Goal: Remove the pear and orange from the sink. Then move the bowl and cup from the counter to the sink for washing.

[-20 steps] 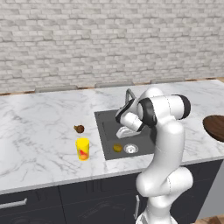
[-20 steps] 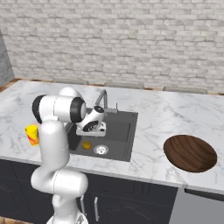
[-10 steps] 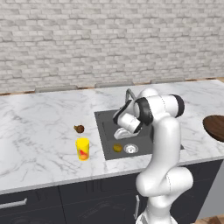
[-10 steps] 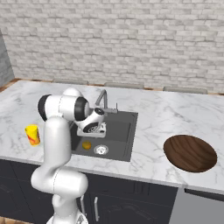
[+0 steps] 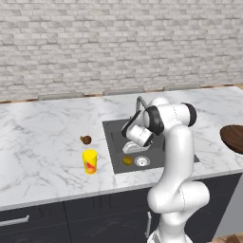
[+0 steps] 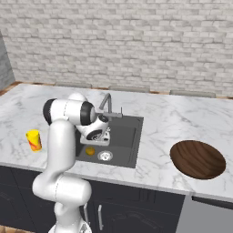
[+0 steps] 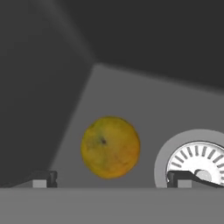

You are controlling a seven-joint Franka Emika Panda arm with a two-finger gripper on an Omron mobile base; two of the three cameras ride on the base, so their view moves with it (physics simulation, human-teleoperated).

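Yellow-orange and round, the orange [image 7: 110, 147] lay on the sink [image 5: 113, 142] floor directly below the gripper [image 7: 111, 178], whose jaws stood spread wide, one tip over the drain [image 7: 197, 159] alongside. A good grasp needed a straight descent, centring the fruit before closing, since it would roll. No writing was legible.

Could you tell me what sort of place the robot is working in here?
It looks like a rendered home kitchen: a marble counter with a recessed dark sink and metal faucet, dark cabinets below, and a brick wall behind.
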